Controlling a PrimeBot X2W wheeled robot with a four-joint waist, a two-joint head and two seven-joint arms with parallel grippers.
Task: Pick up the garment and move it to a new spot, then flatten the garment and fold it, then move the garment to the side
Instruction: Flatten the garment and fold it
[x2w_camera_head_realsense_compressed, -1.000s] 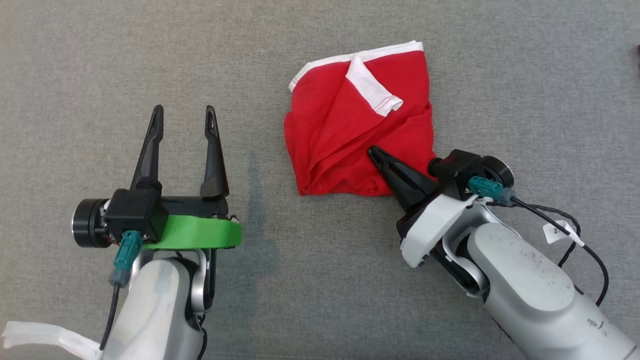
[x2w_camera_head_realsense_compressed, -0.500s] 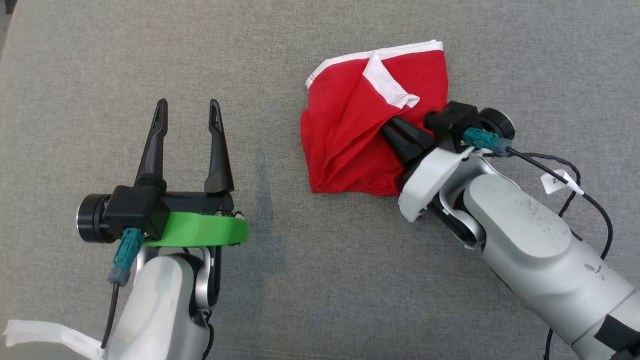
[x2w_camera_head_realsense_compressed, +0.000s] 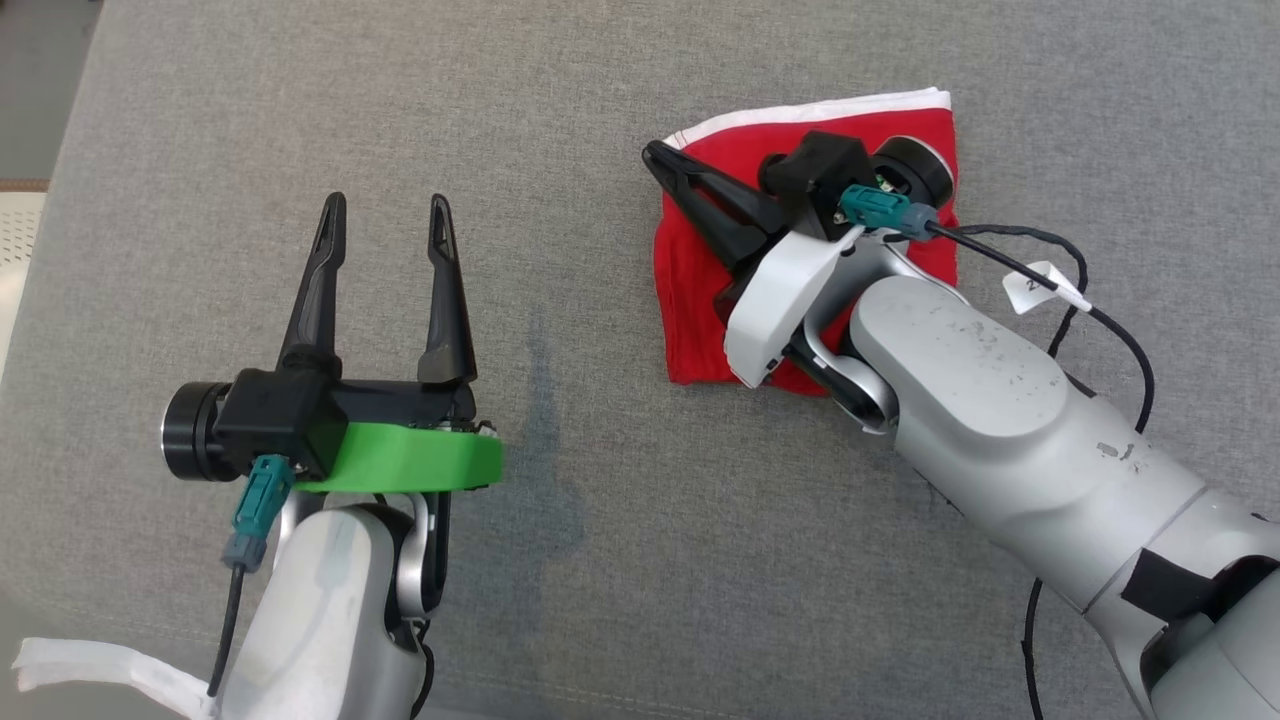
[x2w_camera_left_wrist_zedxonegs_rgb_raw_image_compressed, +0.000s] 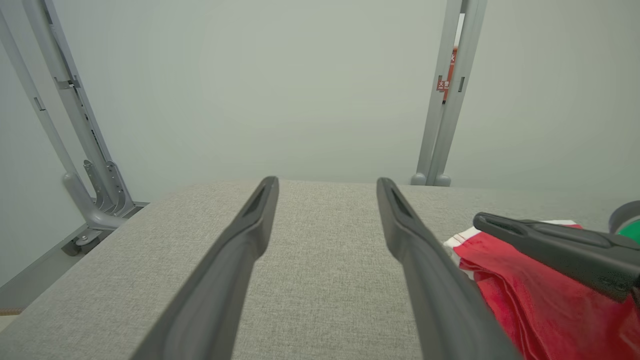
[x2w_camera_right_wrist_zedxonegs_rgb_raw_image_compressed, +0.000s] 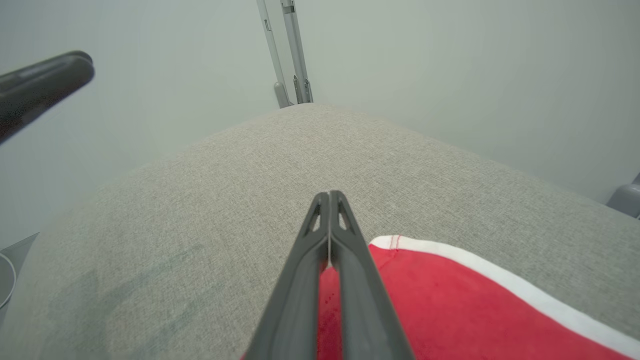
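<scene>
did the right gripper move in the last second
Yes. Judged against the garment, the shut right gripper slid from the near part of the cloth across to its far left corner, away from the robot.

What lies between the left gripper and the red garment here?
Nothing. In the head view, only bare grey cloth surface lies between the left gripper and the garment.
</scene>
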